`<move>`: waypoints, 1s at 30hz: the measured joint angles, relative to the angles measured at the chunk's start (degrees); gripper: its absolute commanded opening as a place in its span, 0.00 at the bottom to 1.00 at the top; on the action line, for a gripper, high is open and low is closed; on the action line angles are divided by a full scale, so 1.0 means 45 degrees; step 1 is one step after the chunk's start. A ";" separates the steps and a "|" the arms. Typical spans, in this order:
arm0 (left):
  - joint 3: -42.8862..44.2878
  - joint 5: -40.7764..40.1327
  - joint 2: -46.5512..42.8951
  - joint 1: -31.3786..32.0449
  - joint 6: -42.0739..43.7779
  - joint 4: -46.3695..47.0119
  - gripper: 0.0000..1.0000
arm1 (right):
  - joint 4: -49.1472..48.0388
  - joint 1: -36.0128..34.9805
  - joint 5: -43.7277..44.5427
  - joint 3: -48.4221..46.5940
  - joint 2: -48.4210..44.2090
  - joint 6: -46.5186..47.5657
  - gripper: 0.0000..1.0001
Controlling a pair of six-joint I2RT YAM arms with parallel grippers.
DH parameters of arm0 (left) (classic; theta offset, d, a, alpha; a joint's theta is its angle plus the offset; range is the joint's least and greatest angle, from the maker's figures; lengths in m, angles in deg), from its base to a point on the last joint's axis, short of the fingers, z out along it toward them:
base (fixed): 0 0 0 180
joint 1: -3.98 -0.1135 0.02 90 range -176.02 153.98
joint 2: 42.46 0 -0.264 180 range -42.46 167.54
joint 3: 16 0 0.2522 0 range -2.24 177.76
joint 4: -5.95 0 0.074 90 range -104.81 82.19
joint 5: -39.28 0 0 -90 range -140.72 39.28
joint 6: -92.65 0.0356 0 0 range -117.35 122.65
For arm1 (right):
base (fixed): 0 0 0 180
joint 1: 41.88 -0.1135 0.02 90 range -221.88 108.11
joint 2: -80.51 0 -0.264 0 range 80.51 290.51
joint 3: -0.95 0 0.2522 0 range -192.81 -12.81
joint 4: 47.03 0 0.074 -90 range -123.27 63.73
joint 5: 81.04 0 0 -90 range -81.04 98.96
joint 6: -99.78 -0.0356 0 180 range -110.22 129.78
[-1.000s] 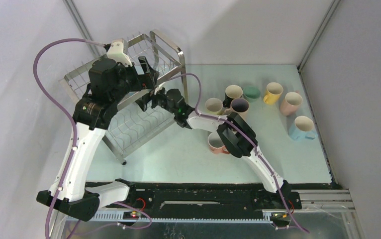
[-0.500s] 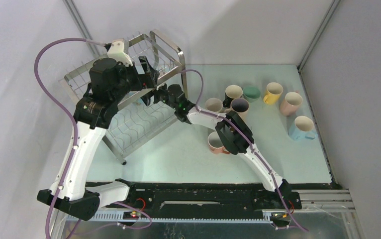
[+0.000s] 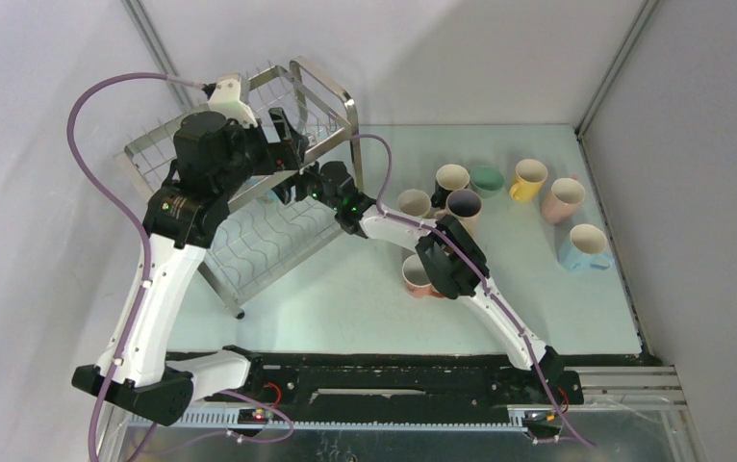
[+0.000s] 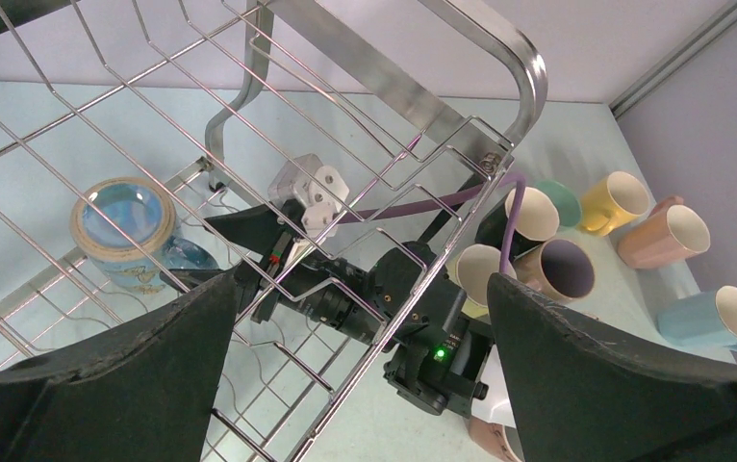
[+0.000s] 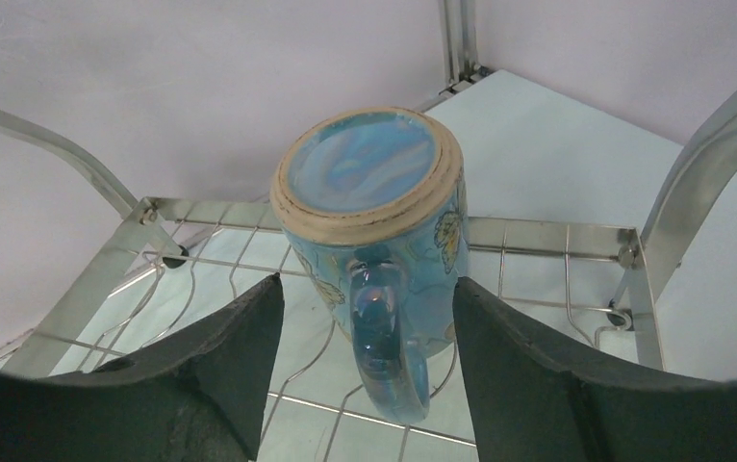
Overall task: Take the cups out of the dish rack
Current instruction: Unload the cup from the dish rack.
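— What's new at the right gripper (image 5: 365, 289)?

— Its two black fingers (image 5: 220, 366) have drawn in compared with a second ago. They now flank only the loop handle of the upside-down blue glazed mug with the bare beige foot ring (image 5: 369, 183), one on each side, and the handle points back between them. Both fingers still stand clear of the handle, with a gap on each side. They do not pinch it yet.

— And the arm behind them?

— Over that second it pushed further in from the open side of the tall shiny steel wire dish rack (image 3: 331, 91). The gripper now sits under the upper tier, level with the mug on the lower wire shelf.

— The left gripper (image 4: 362, 284)?

— Unmoved. Its jaws are spread wide on nothing, and it hovers above the top tier, looking down through the wires at the mug and the other arm.

— So where does that leave the job?

— I'd judge this the grasp on the last cup I can see in the rack. Eight unloaded glossy mugs (image 3: 528, 180), by my count, stand grouped on the pale green tabletop (image 3: 345, 308), well apart from the rack. Once the squeeze is firm, the mug has to be lifted clear of the prongs and drawn out sideways. The risk there is the handle catching on a wire.
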 measured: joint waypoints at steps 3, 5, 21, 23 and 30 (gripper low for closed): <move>0.0000 0.0000 0.0000 0.0000 0.0000 0.0005 1.00 | 0.0287 0.0000 0.0000 0.0000 0.0000 -0.0034 0.72; 0.0000 0.0005 0.0000 0.0000 0.0000 0.0010 1.00 | 0.0544 -0.0005 0.0000 -0.0015 0.0000 -0.0034 0.70; 0.0000 0.0005 0.0000 0.0000 -0.0005 0.0010 1.00 | 0.2278 -0.0010 -0.0029 -0.0918 0.0010 -0.0165 0.61; 0.0000 0.0005 0.0000 0.0000 -0.0005 0.0010 1.00 | 0.2419 -0.0010 -0.0039 -0.0952 0.0010 -0.0180 0.59; 0.0000 0.0087 0.0000 -0.0015 -0.0005 0.0015 1.00 | 0.3070 -0.0010 -0.0092 -0.1059 0.0010 -0.0175 0.56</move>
